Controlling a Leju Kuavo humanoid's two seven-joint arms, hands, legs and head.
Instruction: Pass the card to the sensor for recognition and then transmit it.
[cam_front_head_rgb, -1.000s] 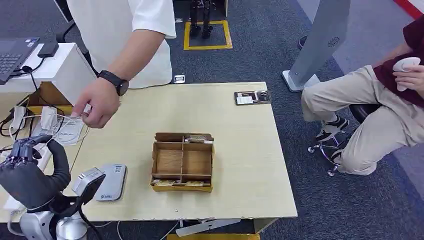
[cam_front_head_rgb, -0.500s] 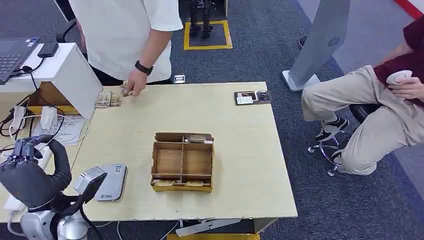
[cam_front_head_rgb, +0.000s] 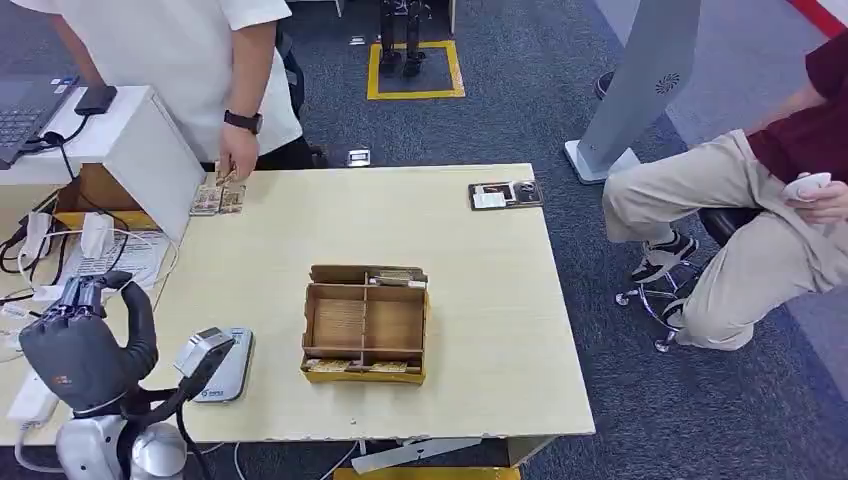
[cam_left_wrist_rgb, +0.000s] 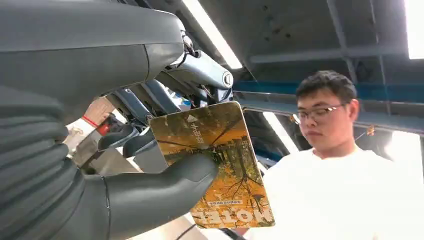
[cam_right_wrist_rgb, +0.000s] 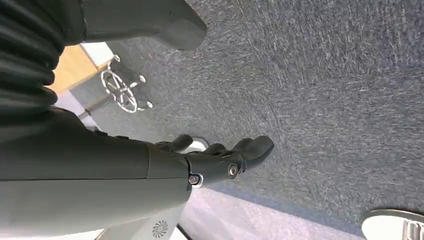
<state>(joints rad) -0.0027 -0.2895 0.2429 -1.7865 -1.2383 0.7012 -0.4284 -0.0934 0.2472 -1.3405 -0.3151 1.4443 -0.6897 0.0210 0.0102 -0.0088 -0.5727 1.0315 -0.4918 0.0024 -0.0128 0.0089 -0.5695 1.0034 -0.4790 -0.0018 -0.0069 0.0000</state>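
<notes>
In the head view, the left hand (cam_front_head_rgb: 85, 345) is raised at the table's (cam_front_head_rgb: 480, 330) front left corner, beside the sensor (cam_front_head_rgb: 228, 365). In the left wrist view, the card (cam_left_wrist_rgb: 212, 162) is pinched between thumb and fingers (cam_left_wrist_rgb: 130, 142). In the right wrist view, the right hand (cam_right_wrist_rgb: 220, 160) is seen over carpet, fingers loosely extended, nothing held.

Dark grey left hand (cam_front_head_rgb: 75, 345) showing a small red mark, silver arm (cam_front_head_rgb: 95, 450) trailing black cables, right hand (cam_right_wrist_rgb: 220, 160) wearing ribbed grey cover, showing round screws

On the table (cam_front_head_rgb: 480, 300), the sensor (cam_front_head_rgb: 225, 366) lies left of the box (cam_front_head_rgb: 365, 324).
</notes>
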